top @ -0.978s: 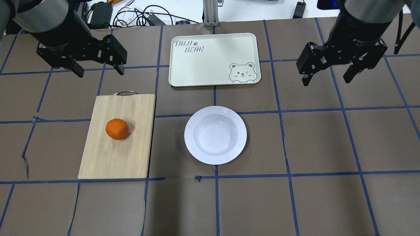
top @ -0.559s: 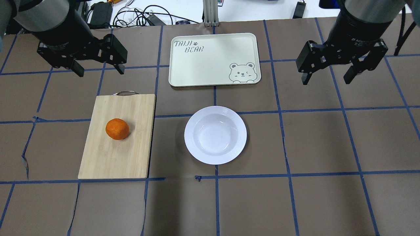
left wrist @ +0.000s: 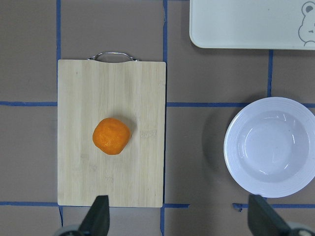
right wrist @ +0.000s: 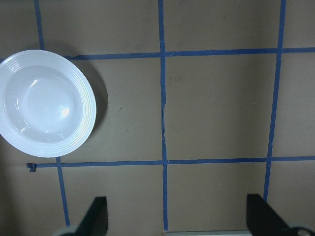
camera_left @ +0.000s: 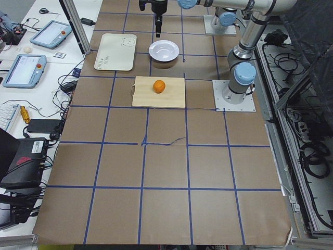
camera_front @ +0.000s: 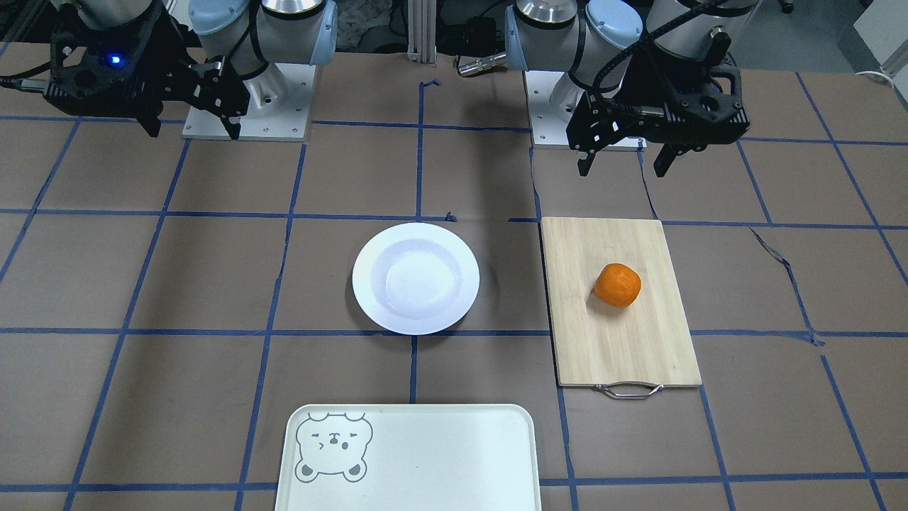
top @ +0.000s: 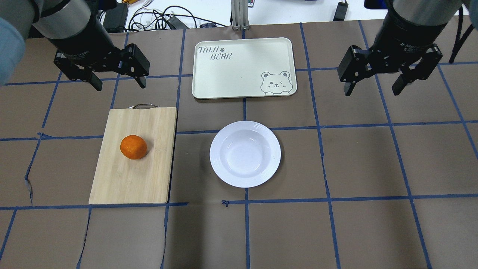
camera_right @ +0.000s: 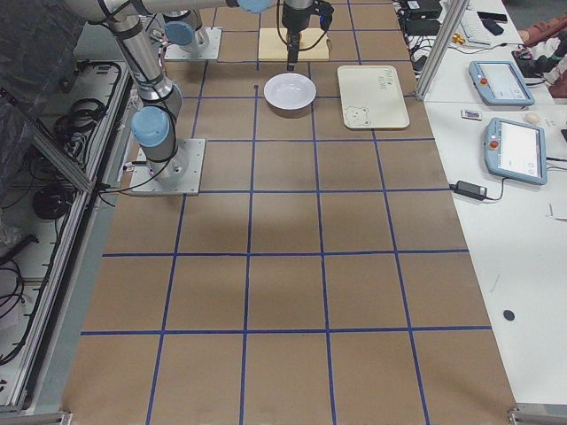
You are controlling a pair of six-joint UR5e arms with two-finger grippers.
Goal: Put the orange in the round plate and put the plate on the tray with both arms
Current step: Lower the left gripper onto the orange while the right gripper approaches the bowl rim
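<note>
The orange (top: pixel 133 147) (camera_front: pixel 617 284) (left wrist: pixel 111 135) rests on a bamboo cutting board at the table's left. At the centre sits the white round plate (top: pixel 214 153) (camera_front: pixel 365 277) (right wrist: pixel 88 113) with nothing in it. Beyond it lies the cream tray (top: pixel 242 71) (camera_front: pixel 440 454), also bare. My left gripper (top: pixel 120 84) (camera_front: pixel 622 170) hangs open high above the board. High over the table's right side, well clear of the plate, my right gripper (top: pixel 371 92) (camera_front: pixel 193 132) is open too. Neither holds anything.
The cutting board (top: pixel 127 179) has a metal handle (top: pixel 142 106) pointing toward the tray. Cables and power bricks (top: pixel 157 18) lie beyond the table's far edge. Blue tape lines grid the brown table cover.
My left gripper has come down a little. The right gripper has barely moved. Orange, plate and tray stay put.
</note>
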